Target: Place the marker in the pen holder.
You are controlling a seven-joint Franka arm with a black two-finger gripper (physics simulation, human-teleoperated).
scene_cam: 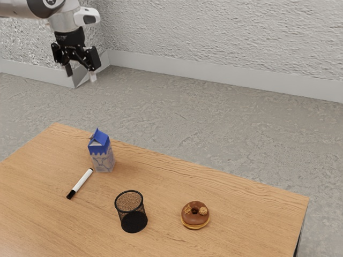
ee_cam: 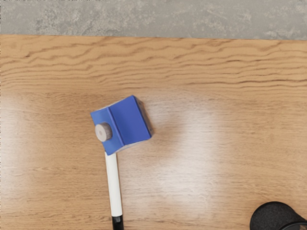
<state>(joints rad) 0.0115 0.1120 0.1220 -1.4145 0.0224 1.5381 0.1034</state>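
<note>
1. Black two-finger gripper [scene_cam: 81, 73], upper left of the exterior view: spread wide, empty, I see.
2. White, black-ended marker [scene_cam: 80, 183], lower left, below the gripper; its length slants up toward the blue-topped carton [scene_cam: 102, 155].
3. Black mesh pen holder [scene_cam: 123, 215], bottom, upright.

Even, fairly bright light leaves pale, soft-edged glare on the desk [ee_cam: 230, 67] in the wrist view, with a faint shadow beside the carton [ee_cam: 129, 120].

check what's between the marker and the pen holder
Only bare wooden tabletop lies between the marker and the pen holder, in both exterior and wrist views. The milk carton stands outside that stretch.
</note>
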